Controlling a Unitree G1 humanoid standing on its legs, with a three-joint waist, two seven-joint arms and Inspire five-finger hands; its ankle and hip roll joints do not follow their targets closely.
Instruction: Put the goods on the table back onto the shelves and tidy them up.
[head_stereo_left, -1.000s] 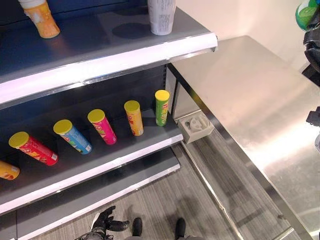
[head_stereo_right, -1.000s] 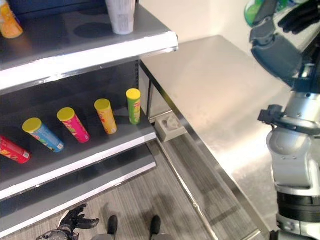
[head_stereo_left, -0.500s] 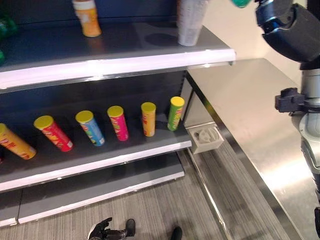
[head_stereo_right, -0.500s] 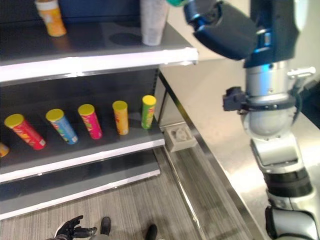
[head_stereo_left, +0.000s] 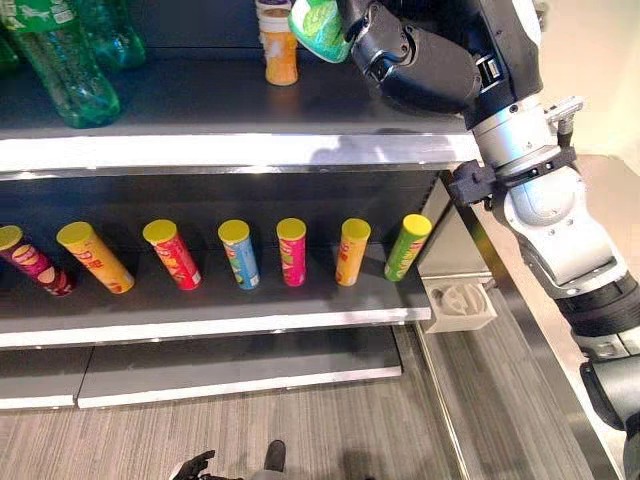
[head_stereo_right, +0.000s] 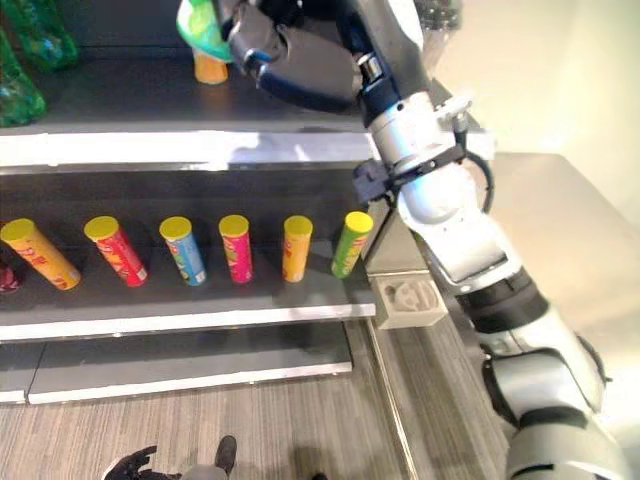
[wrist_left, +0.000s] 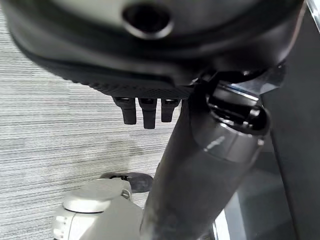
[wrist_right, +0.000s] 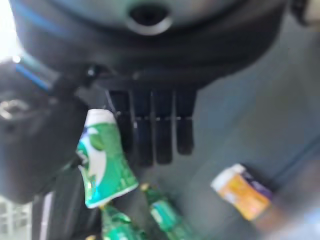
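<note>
My right hand (head_stereo_left: 365, 22) is raised over the top shelf (head_stereo_left: 230, 150) and holds a green and white cup (head_stereo_left: 318, 28) tilted on its side. The right wrist view shows the cup (wrist_right: 105, 160) pinched between the thumb and the fingers (wrist_right: 159, 135). An orange cup (head_stereo_left: 279, 45) stands on the shelf just behind and left of the held one. My left hand (head_stereo_left: 195, 466) hangs low near the floor, fingers relaxed and holding nothing.
Green bottles (head_stereo_left: 65, 60) stand at the top shelf's left end. Several lidded tube cans (head_stereo_left: 291, 250) lean in a row on the middle shelf. A white plastic box (head_stereo_left: 458, 305) sits by the shelf's right end. The steel table (head_stereo_right: 590, 250) is at right.
The camera has swung left toward the shelves. My right arm has carried the green cup from over the table to above the top shelf. The left hand stays low.
</note>
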